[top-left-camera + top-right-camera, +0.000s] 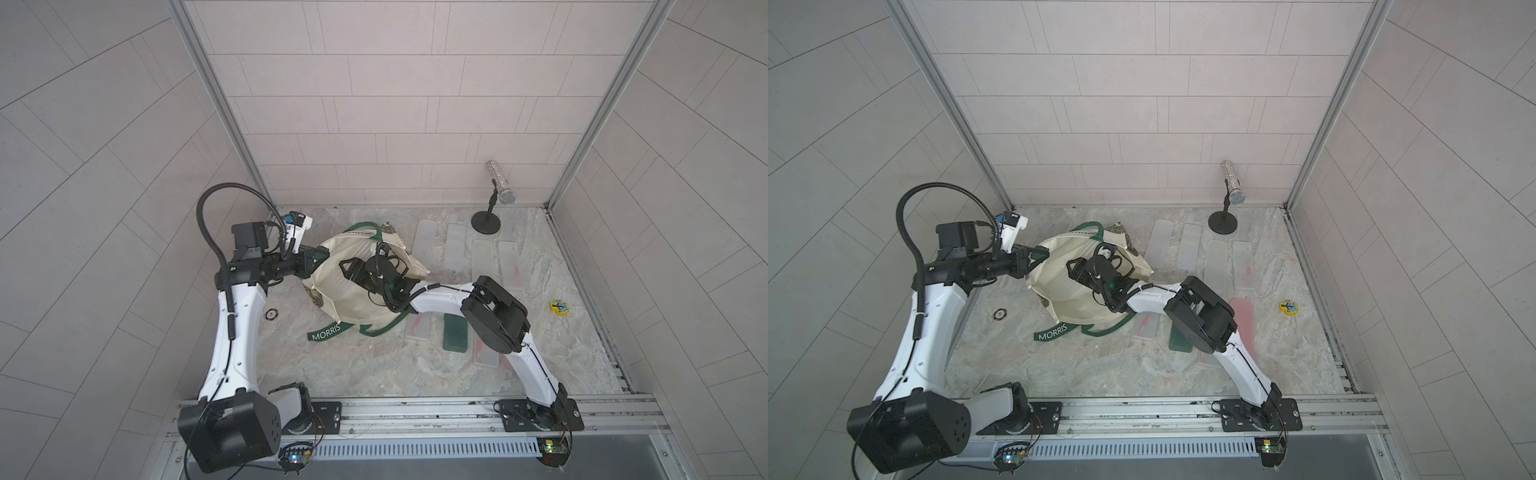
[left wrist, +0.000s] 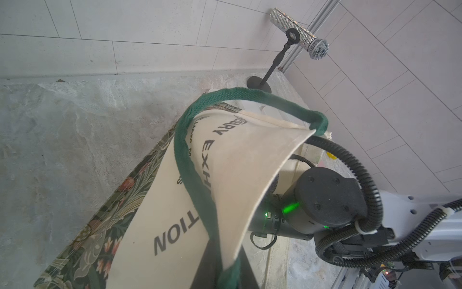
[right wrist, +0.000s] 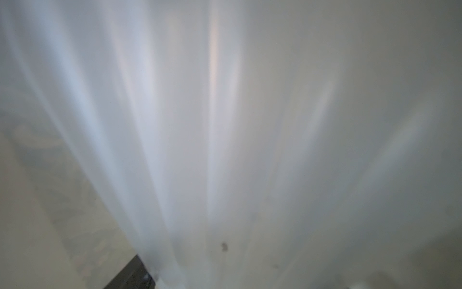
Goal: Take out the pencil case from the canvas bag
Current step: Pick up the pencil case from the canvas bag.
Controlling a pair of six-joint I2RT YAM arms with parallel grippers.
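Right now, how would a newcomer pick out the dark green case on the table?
Find the right arm's black elbow over the marble table. Beside it, toward the canvas bag, lies the dark green case. Its neighbours are frosted cases; it alone is opaque.

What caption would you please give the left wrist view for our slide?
Canvas bag held up by its green handle, right arm reaching inside, microphone behind.

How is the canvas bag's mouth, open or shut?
Open: the left tool holds a green handle up, and the right arm reaches into the canvas bag.
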